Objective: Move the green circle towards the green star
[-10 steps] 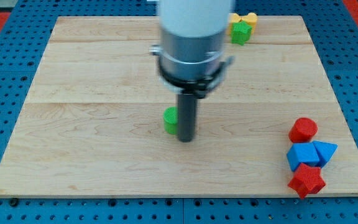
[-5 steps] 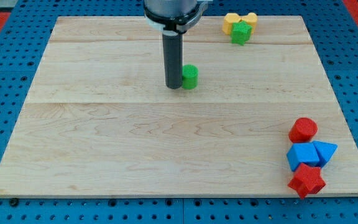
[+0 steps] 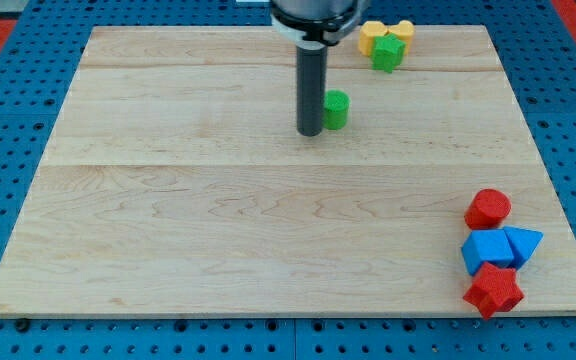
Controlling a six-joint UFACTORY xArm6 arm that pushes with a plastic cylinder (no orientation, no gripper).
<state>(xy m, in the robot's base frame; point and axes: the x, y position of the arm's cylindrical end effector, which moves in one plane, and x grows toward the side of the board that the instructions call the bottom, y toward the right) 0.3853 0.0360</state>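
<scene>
Tip: my tip (image 3: 310,132) rests on the wooden board (image 3: 168,220) in the upper centre of the frame, touching the left side of the green circle.
Claw: none to report; the arm ends in a straight dark rod, upright, its upper part cut off by the frame's top edge.
Green circle: the green circle (image 3: 336,109) sits just right of the rod, upper centre of the board.
Green star: the green star (image 3: 387,53) lies near the board's top edge, up and to the right of the circle, well apart from it.
Yellow blocks: two yellow blocks (image 3: 372,36) sit directly behind the star, touching it; shapes unclear.
Lower right cluster: a red cylinder (image 3: 487,209), a blue cube (image 3: 488,250), a blue triangular block (image 3: 523,244) and a red star (image 3: 493,290) huddle at the lower right.
</scene>
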